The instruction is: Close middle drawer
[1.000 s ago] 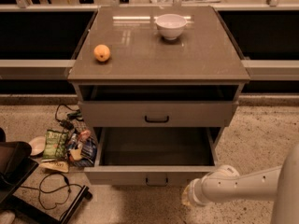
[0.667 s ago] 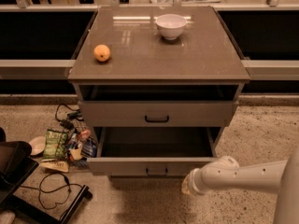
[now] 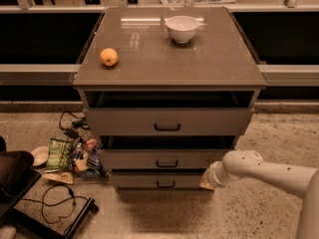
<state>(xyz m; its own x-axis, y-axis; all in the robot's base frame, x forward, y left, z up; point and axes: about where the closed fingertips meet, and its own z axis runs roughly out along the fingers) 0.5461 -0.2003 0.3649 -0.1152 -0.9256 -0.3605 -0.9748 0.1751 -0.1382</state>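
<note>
The cabinet top (image 3: 164, 59) carries an orange (image 3: 109, 57) and a white bowl (image 3: 182, 28) — tool (image 3: 207, 177) low beside its base.

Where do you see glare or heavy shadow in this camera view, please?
Camera view: light glares in pale streaks on the cabinet top, left of the bowl; dark shadow fills the gaps above the top drawer and the middle drawer; the gripper, low at the cabinet's right front corner, is partly in shade.

Grey middle drawer (image 3: 134, 159) nearly closed, pincer (image 3: 206, 179) near its right end
</note>
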